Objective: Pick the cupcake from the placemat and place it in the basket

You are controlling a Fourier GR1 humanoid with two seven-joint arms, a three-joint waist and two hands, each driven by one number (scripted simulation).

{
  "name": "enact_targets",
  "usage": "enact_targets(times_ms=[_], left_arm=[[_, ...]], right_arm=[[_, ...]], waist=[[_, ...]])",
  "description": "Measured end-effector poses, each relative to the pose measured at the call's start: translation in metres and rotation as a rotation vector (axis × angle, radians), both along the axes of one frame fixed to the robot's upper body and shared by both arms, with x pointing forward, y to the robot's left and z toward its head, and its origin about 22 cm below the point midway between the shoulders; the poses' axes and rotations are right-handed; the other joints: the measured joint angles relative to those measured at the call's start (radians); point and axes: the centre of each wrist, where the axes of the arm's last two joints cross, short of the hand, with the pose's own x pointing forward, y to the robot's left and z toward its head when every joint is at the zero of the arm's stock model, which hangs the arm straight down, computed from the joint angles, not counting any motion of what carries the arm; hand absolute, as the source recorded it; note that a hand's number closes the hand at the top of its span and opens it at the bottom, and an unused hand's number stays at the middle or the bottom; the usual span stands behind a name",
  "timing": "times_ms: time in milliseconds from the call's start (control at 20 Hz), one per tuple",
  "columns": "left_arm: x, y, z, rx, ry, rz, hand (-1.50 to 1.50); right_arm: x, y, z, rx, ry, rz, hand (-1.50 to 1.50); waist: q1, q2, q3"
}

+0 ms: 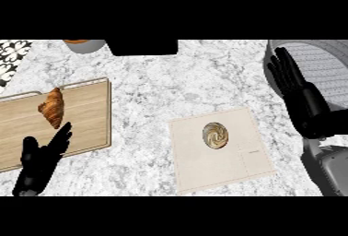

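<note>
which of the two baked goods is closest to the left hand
The croissant on the wooden cutting board, just beyond the left hand; the cupcake sits farther right, on the placemat.

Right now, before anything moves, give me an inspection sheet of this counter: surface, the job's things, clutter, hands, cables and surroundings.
Surface: marble counter, white with grey veins.
Job's things: cupcake sits on the beige placemat, in its upper half; grey basket at the far right, cut by the view's edge.
Clutter: croissant on a wooden cutting board at left; grey bowl and black object at the far edge, both cut off.
Hands: left hand open, low left, over the board's near edge; right hand open, fingers straight, overlapping the basket's left side; neither holds anything.
Cables: nothing seen.
Surroundings: patterned patch at upper left.
</note>
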Motion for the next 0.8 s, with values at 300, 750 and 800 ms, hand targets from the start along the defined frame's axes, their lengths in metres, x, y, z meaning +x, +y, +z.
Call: enact_targets(times_ms=[300,750,800], left_arm=[[0.010,-0.015,0.001,-0.019,-0.042,0.002,0.00],[0.007,-0.017,-0.003,-0.040,-0.031,0.035,0.00],[0.005,-0.017,-0.003,-0.039,-0.028,0.043,0.00]], right_arm=[[0.018,0.045,-0.001,0.138,-0.026,0.276,1.50],[-0.017,0.164,-0.028,-0.068,-0.099,0.646,-1.50],[-0.019,0.169,-0.027,-0.117,-0.099,0.631,-1.50]], waist=[[0.047,0.004,-0.003],[0.044,-0.009,0.000],[0.039,-0.011,0.000]])
